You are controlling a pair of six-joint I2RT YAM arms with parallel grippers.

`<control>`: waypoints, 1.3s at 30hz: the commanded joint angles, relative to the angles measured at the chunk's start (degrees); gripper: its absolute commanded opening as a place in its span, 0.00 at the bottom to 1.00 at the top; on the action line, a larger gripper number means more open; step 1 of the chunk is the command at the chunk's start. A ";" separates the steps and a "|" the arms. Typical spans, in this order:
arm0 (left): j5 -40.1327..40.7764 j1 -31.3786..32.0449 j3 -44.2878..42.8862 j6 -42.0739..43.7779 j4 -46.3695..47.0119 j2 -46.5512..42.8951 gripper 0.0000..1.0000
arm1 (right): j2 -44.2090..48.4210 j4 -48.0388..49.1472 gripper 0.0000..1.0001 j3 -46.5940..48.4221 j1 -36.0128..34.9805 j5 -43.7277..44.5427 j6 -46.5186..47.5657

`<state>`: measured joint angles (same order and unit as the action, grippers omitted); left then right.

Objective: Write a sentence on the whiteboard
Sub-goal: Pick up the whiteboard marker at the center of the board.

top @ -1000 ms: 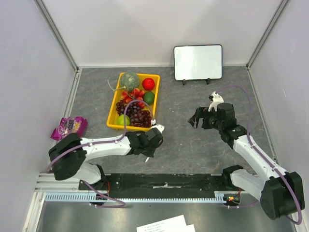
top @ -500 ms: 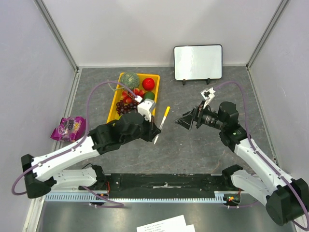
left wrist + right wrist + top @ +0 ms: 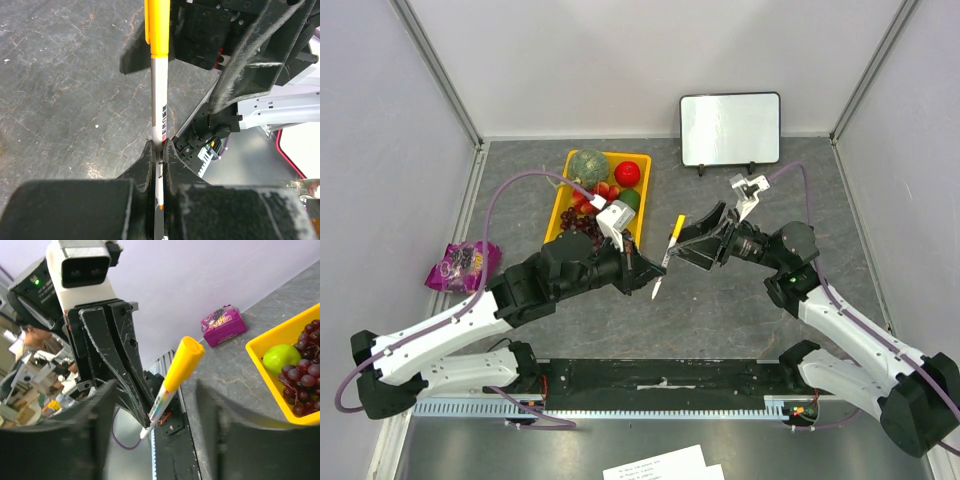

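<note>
1. Paper sheets [image 3: 660,465]: white, printed, at the near edge in front of the arm bases, partly cut off.

2. Left gripper [image 3: 653,272]: near centre of the table, reaching to the right. Jaws together, clamped on the lower barrel of the marker; seen in the left wrist view [image 3: 159,150] pinching the barrel from both sides.

3. Marker [image 3: 668,255]: white barrel with a small printed label, yellow-orange cap on. Tilted, cap end pointing far and right, bare end pointing near. Off the table surface. Cap end also in the right wrist view [image 3: 172,380].

4. Right gripper [image 3: 688,242]: just right of the marker, facing left. Fingers spread wide apart, cap end lying between them in the right wrist view. Whether either finger touches the cap, cannot tell.

5. Snack packet [image 3: 465,262]: purple, flat on the table at the left wall, well apart from both grippers.

6. Tray [image 3: 556,222]: yellow, left of centre, just beyond the left gripper. Holds dark grapes, a green fruit, round red-and-yellow fruits, a red fruit and a green melon.

7. Whiteboard [image 3: 730,129]: upright on two black feet at the far wall, right of centre, well beyond both grippers. Surface plain white.
</note>
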<state>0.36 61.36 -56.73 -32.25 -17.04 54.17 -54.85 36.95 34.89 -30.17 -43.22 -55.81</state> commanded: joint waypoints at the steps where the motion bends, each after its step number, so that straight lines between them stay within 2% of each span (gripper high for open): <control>1: -3.70 -0.10 1.35 -2.38 4.29 0.06 0.02 | -1.57 6.21 0.60 0.79 -1.55 -3.44 -2.64; 4: -4.14 -0.28 2.23 -2.91 5.61 -0.64 0.02 | -2.36 4.72 0.21 0.96 -1.73 -3.80 -2.20; 6: -4.23 -0.19 2.59 -2.91 5.96 -1.17 0.02 | -2.63 4.36 0.00 0.88 -1.73 -3.80 -2.20; 8: -3.97 -0.10 2.85 -2.82 5.96 -1.61 0.03 | -2.37 3.92 0.00 0.70 -1.82 -2.93 -2.11; 10: -4.05 -0.19 3.29 -2.73 5.96 -1.87 0.18 | -1.49 1.82 0.00 0.79 -1.73 -1.08 -1.23; 12: -3.96 -0.10 3.73 -2.73 5.96 -1.88 0.39 | -0.35 -0.20 0.00 0.88 -1.64 1.37 -0.09; 14: -4.14 -0.10 4.34 -2.73 5.96 -1.53 0.53 | 0.44 -1.79 0.00 0.96 -1.73 3.05 0.96; 16: -4.49 -0.19 4.87 -2.56 5.88 -0.57 0.61 | 1.23 -3.37 0.00 1.05 -1.73 4.72 1.58; 19: -5.19 -0.10 5.75 -2.55 5.70 1.02 0.63 | 1.94 -4.34 0.00 1.05 -1.73 6.65 1.58; 21: -5.72 -0.10 6.28 -2.73 6.22 1.98 0.63 | 2.20 -4.60 0.00 1.14 -1.73 7.18 1.50; 23: -6.51 -0.19 6.72 -2.91 7.28 2.78 0.55 | 2.03 -5.39 0.00 1.40 -1.73 7.27 1.93; 24: -6.77 -0.10 6.89 -2.91 7.80 3.13 0.45 | 1.85 -6.01 0.00 1.58 -1.73 7.27 2.28; 26: -6.78 -0.10 7.07 -3.08 8.69 3.05 0.12 | 1.76 -7.50 0.00 1.76 -1.64 7.27 2.81; 27: -6.34 -0.19 7.16 -3.17 8.95 2.70 0.02 | 1.76 -8.11 0.00 2.02 -1.73 7.19 3.42; 28: -5.82 -0.10 7.16 -3.08 8.86 2.17 0.02 | 1.76 -9.08 0.00 2.11 -1.64 7.19 3.86; 29: -5.37 -0.10 7.25 -2.73 8.60 1.38 0.02 | 1.85 -10.22 0.05 2.28 -1.64 7.19 4.91; 30: -4.85 -0.19 7.16 -2.56 8.08 0.77 0.02 | 1.94 -11.71 0.16 2.63 -1.73 7.36 5.79; 31: -4.32 -0.10 7.07 -2.29 7.29 -0.20 0.02 | 2.11 -13.12 0.28 3.07 -1.73 7.19 6.76; 32: -3.71 -0.10 6.90 -2.12 6.32 -0.99 0.02 | 2.20 -14.70 0.47 3.77 -1.73 7.10 8.33; 33: -3.35 -0.10 6.72 -1.51 5.27 -1.96 0.02 | 2.29 -17.41 0.62 4.65 -1.64 7.19 10.09; 35: -3.00 -0.10 6.20 -0.54 2.73 -3.45 0.02 | 2.47 -21.38 0.86 6.67 -1.64 7.19 13.53; 36: -3.00 -0.10 5.76 0.16 1.32 -4.16 0.02 | 2.47 -23.39 0.94 7.55 -1.73 7.19 14.84; 37: -3.26 -0.10 5.32 0.69 0.17 -4.51 0.02 | 2.55 -25.15 0.98 8.86 -1.73 7.01 16.42; 39: -4.14 -0.10 4.44 1.83 -2.20 -5.30 0.02 | 2.38 -25.70 0.98 10.19 -1.73 5.18 17.49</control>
<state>-4.25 61.47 -49.23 -34.02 -14.98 50.87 -53.56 15.97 39.94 -31.81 -36.14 -44.58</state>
